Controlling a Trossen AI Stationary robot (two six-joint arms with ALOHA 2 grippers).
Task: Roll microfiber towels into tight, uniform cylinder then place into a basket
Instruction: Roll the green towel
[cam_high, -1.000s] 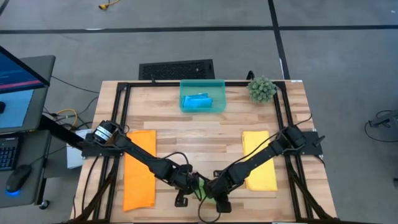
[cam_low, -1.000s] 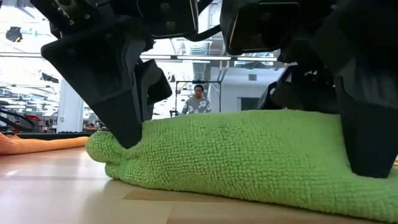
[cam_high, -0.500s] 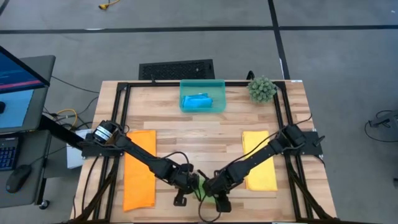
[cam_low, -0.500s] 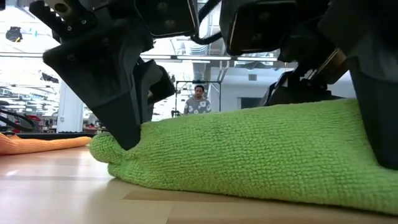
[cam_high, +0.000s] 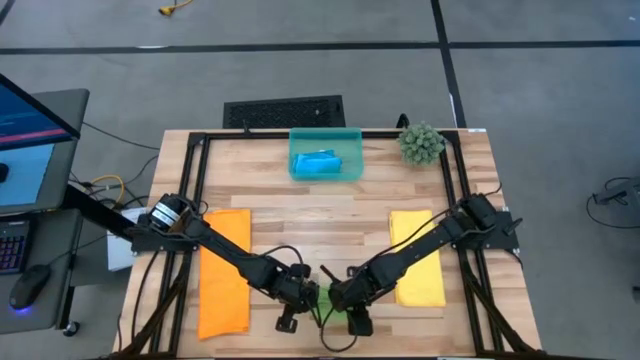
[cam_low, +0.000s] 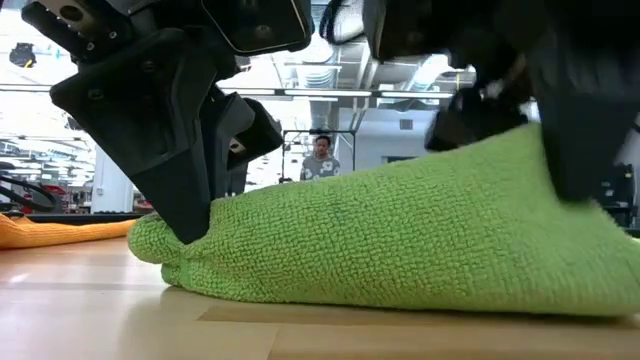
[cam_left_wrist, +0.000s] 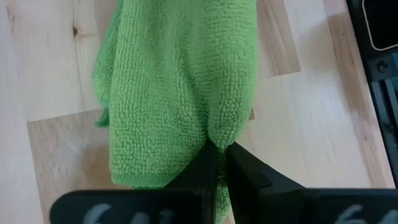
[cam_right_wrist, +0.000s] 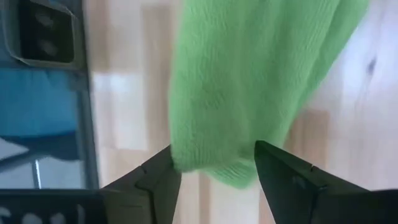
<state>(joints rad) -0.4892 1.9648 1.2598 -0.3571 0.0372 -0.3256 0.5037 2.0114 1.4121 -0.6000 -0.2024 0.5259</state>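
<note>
From above, the green towel (cam_high: 326, 299) is nearly hidden under the two wrists at the near edge of the worktop (cam_high: 320, 225). The low view shows it as a thick roll lying on the wood, with a person standing far back in the room. The left wrist view shows the left end effector (cam_left_wrist: 219, 163) with its fingers together, pinching a fold at the towel's end. The right wrist view shows the right end effector (cam_right_wrist: 214, 167) with its fingers apart, straddling the other end of the roll without clamping it. Both arms reach inward and low, meeting at the middle front. The orange towel (cam_high: 223, 270) and the yellow towel (cam_high: 417, 257) lie flat on either side. The blue towel (cam_high: 318, 162) sits in the basket (cam_high: 298, 158) at the far edge.
</note>
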